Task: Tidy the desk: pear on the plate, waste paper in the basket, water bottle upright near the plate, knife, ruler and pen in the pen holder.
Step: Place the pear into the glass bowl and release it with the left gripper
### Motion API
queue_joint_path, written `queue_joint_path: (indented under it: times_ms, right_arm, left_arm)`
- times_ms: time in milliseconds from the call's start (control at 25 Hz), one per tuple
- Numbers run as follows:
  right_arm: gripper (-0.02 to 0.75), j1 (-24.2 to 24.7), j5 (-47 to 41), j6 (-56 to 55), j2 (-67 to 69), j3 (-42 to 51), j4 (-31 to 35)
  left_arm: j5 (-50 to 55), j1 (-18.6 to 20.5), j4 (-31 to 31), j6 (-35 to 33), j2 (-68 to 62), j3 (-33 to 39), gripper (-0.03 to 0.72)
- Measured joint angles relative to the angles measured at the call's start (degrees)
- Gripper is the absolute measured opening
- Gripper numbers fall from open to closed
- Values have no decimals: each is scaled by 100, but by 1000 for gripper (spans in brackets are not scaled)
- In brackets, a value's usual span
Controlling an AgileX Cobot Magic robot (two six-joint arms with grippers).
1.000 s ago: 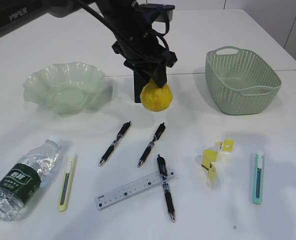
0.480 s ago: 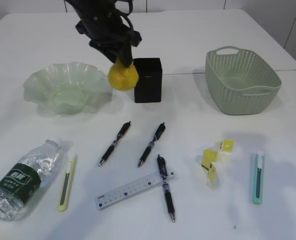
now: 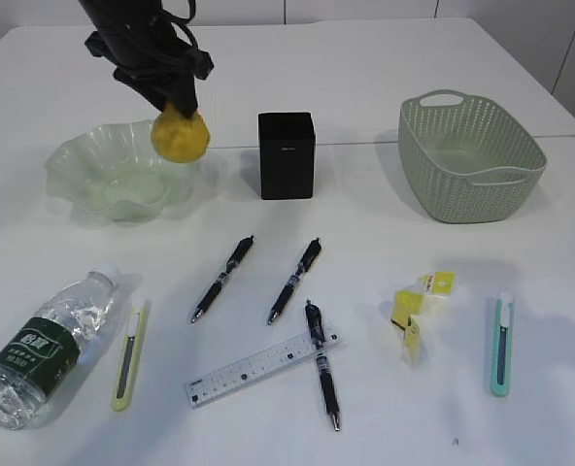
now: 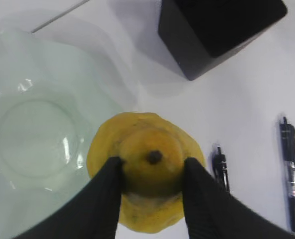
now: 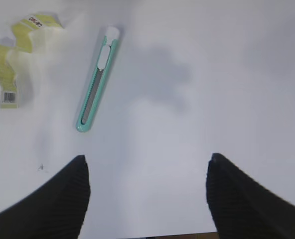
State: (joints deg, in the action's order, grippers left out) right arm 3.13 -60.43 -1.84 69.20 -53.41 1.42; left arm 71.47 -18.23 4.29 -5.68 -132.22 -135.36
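While the right pincer (image 5: 145,194) gapes empty, the left pincer (image 4: 150,172) clamps the pear (image 3: 179,134).

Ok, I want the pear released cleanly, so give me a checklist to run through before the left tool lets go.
1. Grip on the pear: ok, left tool pinches it around the stem end.
2. Pear over the plate: not ok, it hangs at the right rim, not the centre.
3. Plate free of other things: ok.
4. Pear low enough to release: cannot tell.
5. Pen holder clear of the arm: ok, it stands apart to the right.
6. Right tool out of the way: ok, open above the green knife side of the desk.
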Motion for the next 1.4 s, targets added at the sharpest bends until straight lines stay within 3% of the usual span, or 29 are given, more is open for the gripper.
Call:
queue_joint_path:
  times_ms: [560,1400]
  right_arm:
    - [566,0,-164,0,0,0,0]
    - [566,0,-673,0,0,0,0]
  left_arm:
    - [-575,896,-114,0,-34,0,269]
    - [-1105,1022,105,4,-906,10,269]
